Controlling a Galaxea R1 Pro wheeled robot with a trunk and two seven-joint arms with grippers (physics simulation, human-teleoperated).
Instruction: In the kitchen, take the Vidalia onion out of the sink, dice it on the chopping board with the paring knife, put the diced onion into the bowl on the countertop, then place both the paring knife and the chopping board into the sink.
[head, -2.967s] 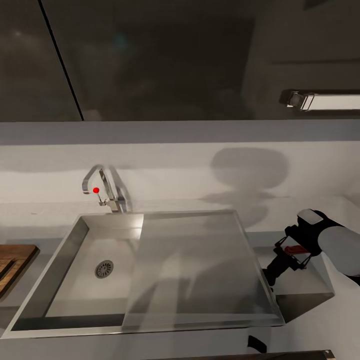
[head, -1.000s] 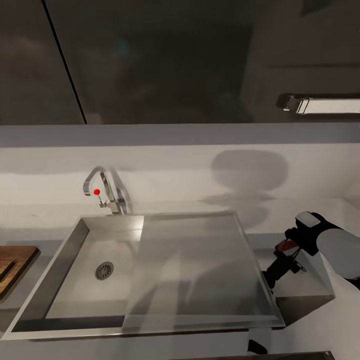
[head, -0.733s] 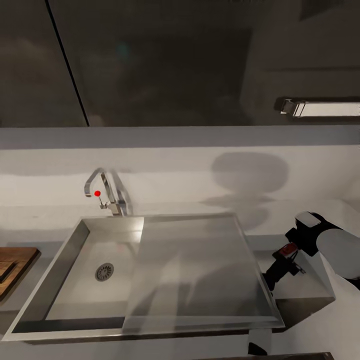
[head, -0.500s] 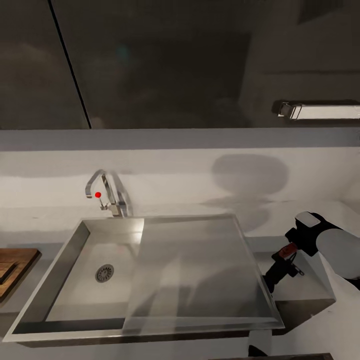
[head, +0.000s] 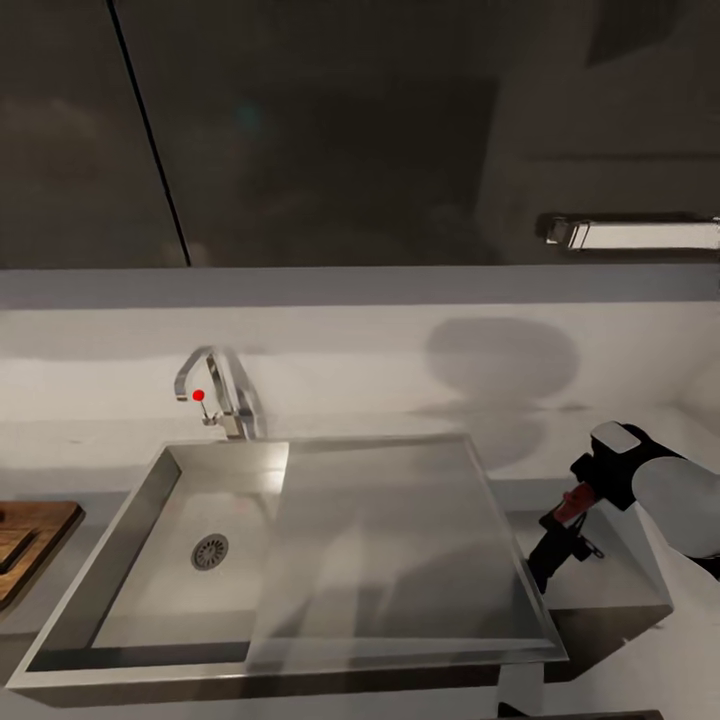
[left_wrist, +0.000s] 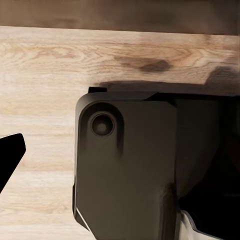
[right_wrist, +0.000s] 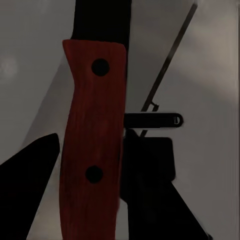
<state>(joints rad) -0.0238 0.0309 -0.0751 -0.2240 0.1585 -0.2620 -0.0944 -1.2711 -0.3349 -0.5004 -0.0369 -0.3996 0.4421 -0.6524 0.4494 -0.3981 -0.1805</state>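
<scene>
My right gripper (head: 578, 515) hovers just right of the sink (head: 400, 640), shut on the paring knife (head: 548, 560). The knife's red handle sits between the fingers and its dark blade slants down toward the sink's right rim. In the right wrist view the two-rivet handle of the paring knife (right_wrist: 92, 135) is clamped between the dark fingers (right_wrist: 30, 170). A corner of the brown chopping board (head: 30, 540) lies on the countertop (head: 60, 455) left of the basin. The Vidalia onion and the bowl are out of view. One finger of the left gripper (left_wrist: 10, 155) shows far out at the picture's edge.
The basin has a round drain (head: 209, 551) and a flat drainboard (head: 390, 540) on its right. A chrome tap with a red knob (head: 199, 395) stands behind it. Dark upper cabinets hang above the white backsplash. The left wrist view looks at wooden floor (left_wrist: 50, 75) and a dark robot part (left_wrist: 130, 170).
The whole view has drifted, so the camera moved. My right wrist has turned: the knife's red handle went from lying sideways to standing steeper, still gripped beside the sink.
</scene>
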